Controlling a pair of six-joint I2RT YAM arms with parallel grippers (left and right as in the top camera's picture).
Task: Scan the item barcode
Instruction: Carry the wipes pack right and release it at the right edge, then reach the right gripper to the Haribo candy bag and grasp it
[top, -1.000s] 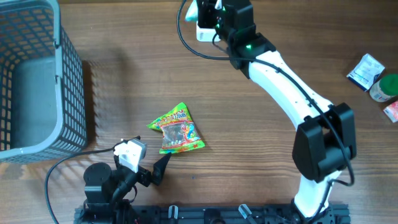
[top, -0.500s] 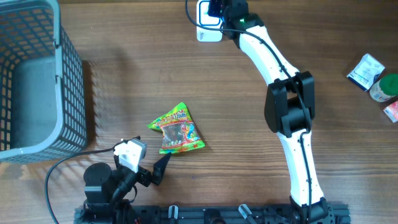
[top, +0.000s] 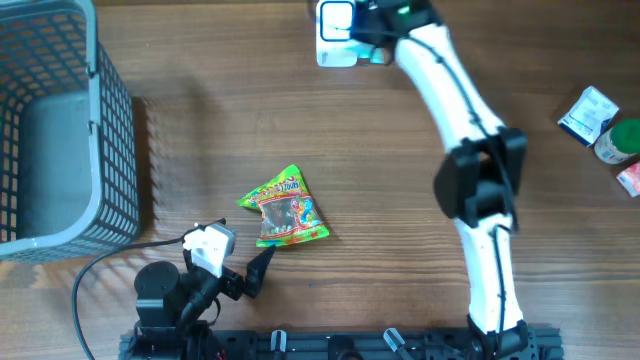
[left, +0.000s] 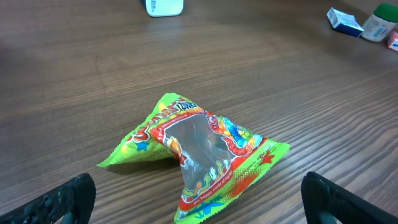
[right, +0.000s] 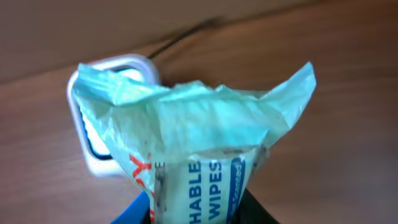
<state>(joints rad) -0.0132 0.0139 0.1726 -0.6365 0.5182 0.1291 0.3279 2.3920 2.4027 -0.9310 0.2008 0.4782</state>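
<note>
Your right pincer (right: 196, 211), pinching the crinkled teal wipes packet (right: 199, 124), is moving away from the rounded white scanner (top: 335, 30); left pincer (top: 250, 275) stays spread.

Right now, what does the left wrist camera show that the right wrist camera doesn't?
Only the left wrist view: the green, colourful plastic candy packet lying on the brown wooden table, the open black left fingers at the bottom corners, and a blue-and-white packet and green-lidded jar far off. Only the right wrist view: the teal crinkled wipes packet, filling most of the frame. Both: the white box-shaped scanner and that table.
</note>
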